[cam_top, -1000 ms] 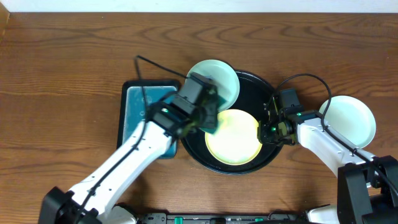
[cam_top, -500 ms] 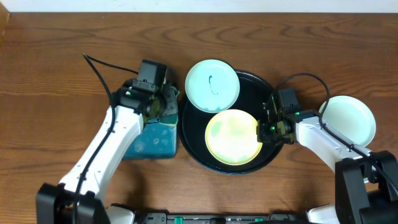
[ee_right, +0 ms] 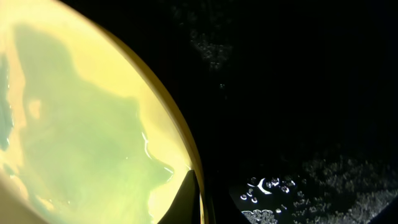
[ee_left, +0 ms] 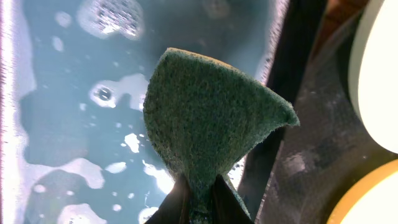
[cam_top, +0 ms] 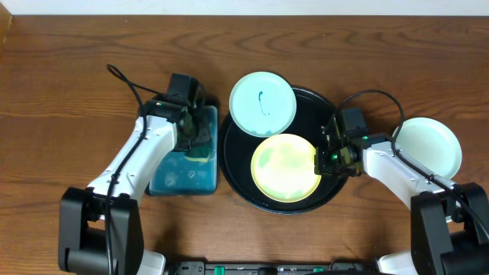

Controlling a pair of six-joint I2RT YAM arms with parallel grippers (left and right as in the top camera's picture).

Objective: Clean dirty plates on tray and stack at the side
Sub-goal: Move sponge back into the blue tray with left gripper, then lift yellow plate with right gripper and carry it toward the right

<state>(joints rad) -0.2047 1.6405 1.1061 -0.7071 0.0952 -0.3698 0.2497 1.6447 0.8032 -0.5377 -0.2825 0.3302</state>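
Brown wooden desk [cam_top: 76,61] carries a black tray [cam_top: 238,164] holding a yellow plate [cam_top: 284,167], with a smeared mint plate [cam_top: 262,104] over its far-left rim. A second mint plate [cam_top: 429,145] lies right of the tray. The left hand [ee_left: 200,198] pinches a green sponge [ee_left: 211,118] above a water basin [ee_left: 292,81]. The right hand [cam_top: 325,159] is clenched on the yellow plate's edge.

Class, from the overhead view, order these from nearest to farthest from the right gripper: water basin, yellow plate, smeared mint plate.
1. yellow plate, on the tray, its rim in the right gripper.
2. smeared mint plate, at the tray's far-left edge.
3. water basin, left of the tray.
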